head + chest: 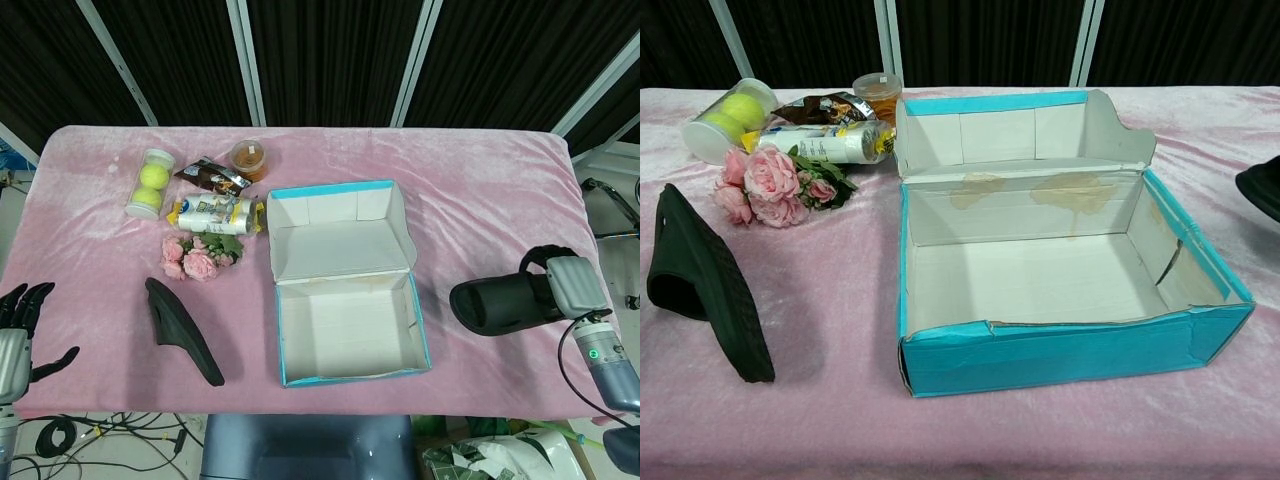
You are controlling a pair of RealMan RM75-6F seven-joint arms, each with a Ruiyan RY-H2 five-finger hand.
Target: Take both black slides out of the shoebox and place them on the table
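Gripping a chunky black slide (495,303) right of the box (345,290), the right hand (570,288) holds it above the pink velvety cloth (480,200). The other slide (183,330) lies on edge left of the box. The left hand (18,335) holds nothing, its fingers spread.

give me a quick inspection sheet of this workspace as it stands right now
surface: table under a wrinkled pink velvet cloth
job's things: shoebox open and empty; first slide lies on the cloth to its left; second slide is outside the box to its right, held by the right hand; whether it touches the cloth cannot be told
clutter: tennis ball tube, snack packet, small jar, lying roll-shaped packet, pink roses, all at the back left
hands: left hand holds nothing, fingers apart, at the front left edge; right hand grips the second slide
cables: loose cables on the floor below the front edge
surroundings: black curtain behind
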